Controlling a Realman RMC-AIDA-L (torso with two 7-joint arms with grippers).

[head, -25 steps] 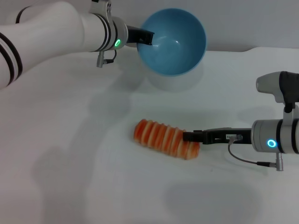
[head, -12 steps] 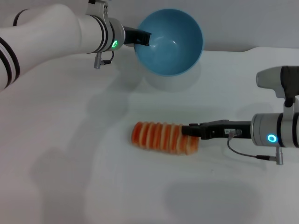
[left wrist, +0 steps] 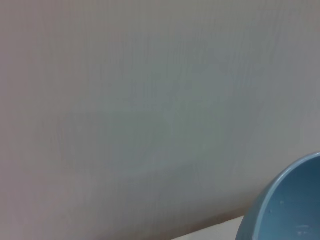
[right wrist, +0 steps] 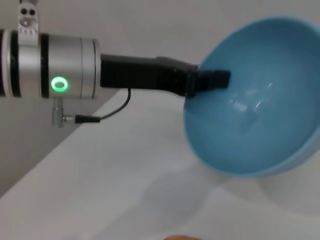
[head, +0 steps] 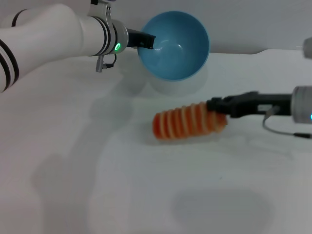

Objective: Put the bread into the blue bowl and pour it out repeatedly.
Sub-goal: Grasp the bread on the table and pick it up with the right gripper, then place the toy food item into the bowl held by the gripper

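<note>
The bread [head: 189, 122] has gone up off the white table [head: 97, 185] since a moment ago. It now hangs in the air below the blue bowl [head: 174, 45], a bit to the right, with its right end tipped up. It is orange and tan, with ridges like slices all along it. The right gripper [head: 218, 106] holds it by the right end, its jaws shut tight on the loaf. The left gripper [head: 147, 41] pinches the bowl's rim and holds the bowl up, tilted so we see inside. The bowl has hardly moved. The right wrist view shows that pinch up close. The left wrist view shows only a bit of the bowl's edge and a plain wall.
</note>
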